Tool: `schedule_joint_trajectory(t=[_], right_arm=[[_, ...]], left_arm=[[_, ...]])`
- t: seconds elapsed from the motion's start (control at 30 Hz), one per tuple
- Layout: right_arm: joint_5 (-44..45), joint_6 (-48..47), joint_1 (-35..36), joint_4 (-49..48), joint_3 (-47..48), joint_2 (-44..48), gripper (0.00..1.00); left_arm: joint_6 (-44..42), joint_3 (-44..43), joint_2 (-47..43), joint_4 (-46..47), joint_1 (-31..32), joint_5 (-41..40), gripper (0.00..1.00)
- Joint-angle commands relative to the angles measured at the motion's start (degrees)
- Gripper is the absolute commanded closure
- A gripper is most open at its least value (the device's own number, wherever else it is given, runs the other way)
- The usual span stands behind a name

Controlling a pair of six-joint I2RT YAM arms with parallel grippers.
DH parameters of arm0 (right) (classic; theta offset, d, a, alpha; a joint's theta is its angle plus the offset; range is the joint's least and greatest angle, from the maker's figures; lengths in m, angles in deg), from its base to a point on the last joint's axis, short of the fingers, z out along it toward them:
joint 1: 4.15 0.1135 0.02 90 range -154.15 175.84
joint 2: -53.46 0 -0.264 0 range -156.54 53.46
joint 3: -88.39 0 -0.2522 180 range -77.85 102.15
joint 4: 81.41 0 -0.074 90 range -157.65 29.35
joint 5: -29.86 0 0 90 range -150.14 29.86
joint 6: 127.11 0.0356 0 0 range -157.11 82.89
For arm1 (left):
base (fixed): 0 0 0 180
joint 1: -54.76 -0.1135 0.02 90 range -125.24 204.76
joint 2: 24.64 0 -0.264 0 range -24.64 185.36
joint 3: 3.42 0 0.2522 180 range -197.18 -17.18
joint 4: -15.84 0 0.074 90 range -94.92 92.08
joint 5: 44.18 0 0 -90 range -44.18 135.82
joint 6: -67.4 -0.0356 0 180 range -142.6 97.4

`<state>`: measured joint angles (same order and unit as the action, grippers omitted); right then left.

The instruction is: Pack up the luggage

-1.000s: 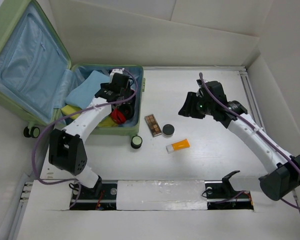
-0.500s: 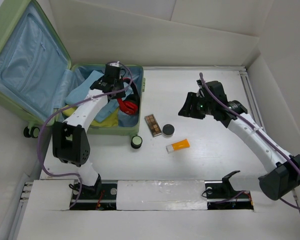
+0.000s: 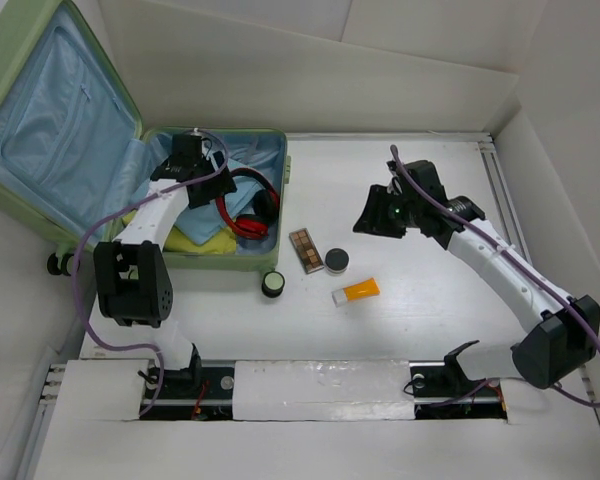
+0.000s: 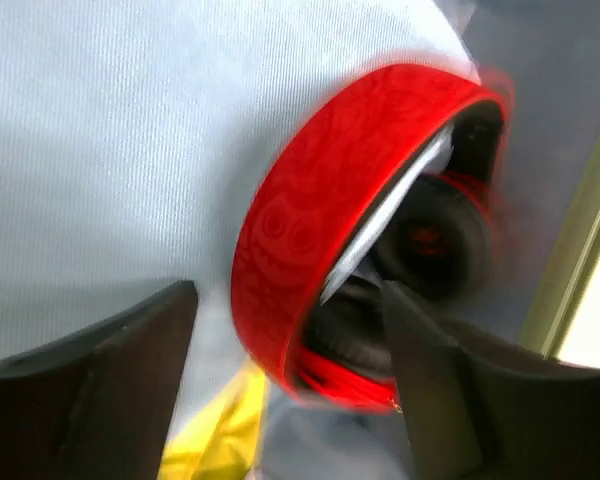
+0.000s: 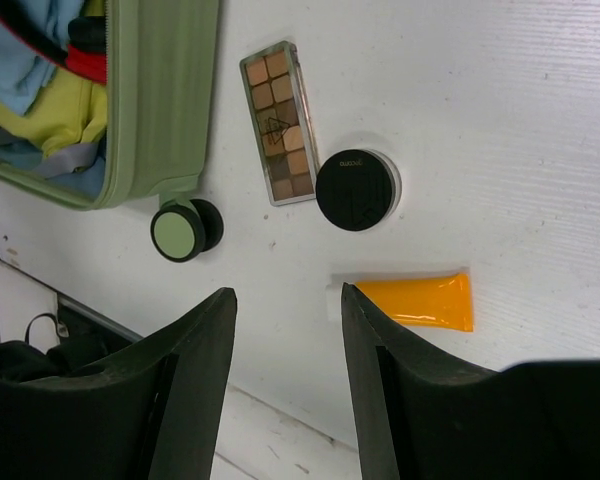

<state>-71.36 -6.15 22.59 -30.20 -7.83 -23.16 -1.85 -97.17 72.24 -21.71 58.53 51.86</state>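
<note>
The luggage [image 3: 282, 185] lies open at the table's left with its lid raised. Red headphones [image 3: 245, 210] rest inside on blue cloth [image 4: 100, 150]. The left arm stretches over its far end, the left gripper [image 3: 185, 160] spread and empty. The right arm is bent, with the right gripper [image 3: 375, 215] spread in the air near the palette [image 3: 306, 250].

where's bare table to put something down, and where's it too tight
Free: the table behind the palette up to the back wall, and the strip between the orange tube and the near edge. Crowded: palette, black jar and tube bunch beside the luggage wheel; the luggage itself holds headphones and clothes.
</note>
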Motion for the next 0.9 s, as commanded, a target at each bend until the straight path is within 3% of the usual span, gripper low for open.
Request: schedule_joint_trajectory(t=[0.0,0.03,0.13,0.23,0.33,0.47,0.5,0.57,0.67,0.73,0.87], right_arm=[[-0.73,-0.73,0.5,-1.59,2.84,0.15,0.48],[-0.73,-1.25,0.5,-1.59,2.84,0.15,0.46],[-0.73,-1.25,0.5,-1.59,3.36,0.15,0.45],[-0.21,-1.25,1.03,-1.07,3.37,0.15,0.45],[2.07,-1.78,1.03,-0.54,3.37,1.38,0.45],[6.11,-1.78,-0.19,0.17,2.15,3.58,0.62],[7.52,-1.78,-0.2,0.17,1.53,4.97,0.78],[10.42,-0.38,-2.38,0.96,0.13,6.3,0.79],[12.71,0.15,-6.59,4.11,-2.69,9.29,0.7],[13.33,0.67,-10.11,5.61,-5.23,12.26,0.58],[11.41,0.68,-13.99,6.32,-10.33,17.19,0.46]], left_arm=[[2.01,1.32,-4.41,2.79,0.36,-1.3,0.25],[2.01,0.8,-5.03,1.92,0.36,-2.17,0.13],[2.01,-0.7,-7.75,-0.28,0.36,-3.85,0.04],[2.01,-2.01,-12.4,-0.29,0.36,-4.37,0.05],[0.61,-3.15,-17.05,-0.29,5.87,-4.21,0.17],[0.6,-3.16,-18.66,0.59,18.09,-2.79,0.26],[0.6,-2.29,-17.88,0.59,20.9,-3.84,0.26],[2.35,-0.71,-16.82,0.59,28.18,-6.39,0.23],[4.29,3.51,-14.2,2.79,35.92,-8.75,0.2],[4.3,3.52,-10.77,3.4,41.46,-11.91,0.13],[3.77,2.03,-4.52,3.4,46.76,-15.0,0.08]])
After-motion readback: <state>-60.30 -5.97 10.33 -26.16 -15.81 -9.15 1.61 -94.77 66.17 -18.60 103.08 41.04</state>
